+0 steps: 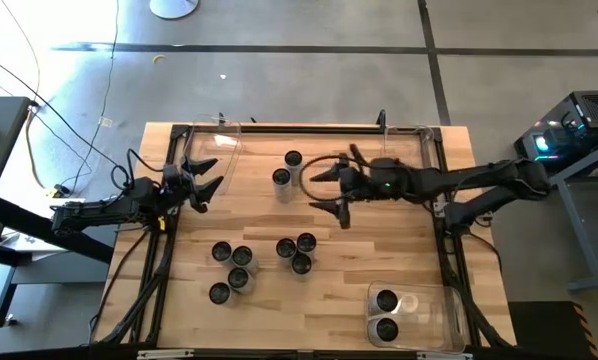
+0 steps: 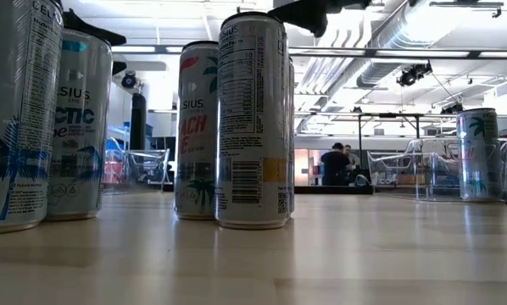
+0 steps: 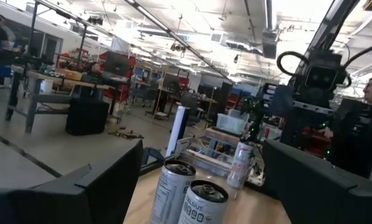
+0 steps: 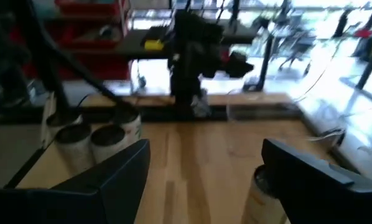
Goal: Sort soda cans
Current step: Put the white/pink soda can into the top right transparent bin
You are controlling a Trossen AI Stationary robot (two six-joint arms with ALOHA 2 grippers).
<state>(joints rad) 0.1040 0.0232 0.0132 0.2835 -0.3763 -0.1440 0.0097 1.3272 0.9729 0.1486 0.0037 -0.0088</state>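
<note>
1. Taking the wooden table (image 1: 379,265) as the landmark: at its near right corner lies a clear bin (image 1: 449,315) holding two soda cans (image 1: 386,314), well apart from both grippers.
2. On the table's near middle stand two loose clusters: four cans (image 1: 231,269) toward the left, three cans (image 1: 298,251) just right of them. Neither gripper is over them.
3. Farther across the table, two more cans (image 1: 287,170) stand close together, between the two grippers.
4. The right gripper (image 1: 328,190) hovers just right of that pair, its jaws spread wide and empty. The nearer can of the pair sits just outside the fingertips, beside the jaws rather than between them.
5. The left gripper (image 1: 208,176) hovers near the table's far left part, jaws also spread and holding nothing; the pair of cans lies ahead of its opening, apart from the fingers.
6. In the left wrist view the same two cans (image 3: 189,196) show centred between the dark fingers (image 3: 93,186) but beyond them.
7. At the table's far left corner lies another clear bin (image 1: 222,135); it is empty.
</note>
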